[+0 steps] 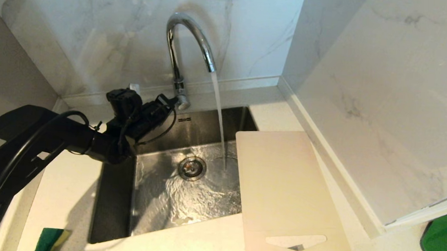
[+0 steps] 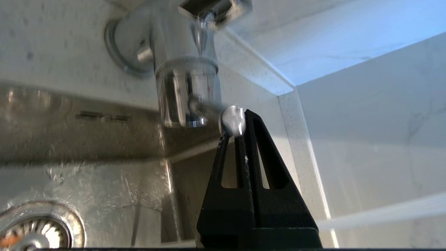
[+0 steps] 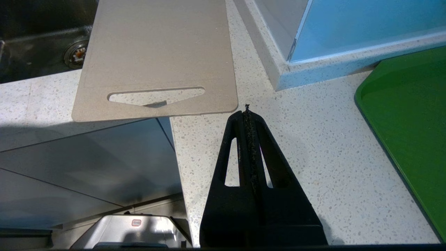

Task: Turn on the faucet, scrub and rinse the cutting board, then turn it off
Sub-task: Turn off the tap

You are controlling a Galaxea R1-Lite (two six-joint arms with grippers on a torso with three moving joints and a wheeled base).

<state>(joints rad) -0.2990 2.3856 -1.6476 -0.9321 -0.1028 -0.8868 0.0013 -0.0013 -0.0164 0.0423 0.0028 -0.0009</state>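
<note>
Left gripper, pinched shut on nothing, is touching the faucet lever at twelve o'clock; I'm nudging gently since water is flowing.

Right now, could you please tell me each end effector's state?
Left end effector: closed, empty, tips at the faucet lever.
Right end effector: closed, empty.

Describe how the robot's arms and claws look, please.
The left arm is matte black, bulky, with black cables looping along it. The left claw and right claw are each two black, tapered fingers with triangular cut-outs. No markings are visible.
</note>
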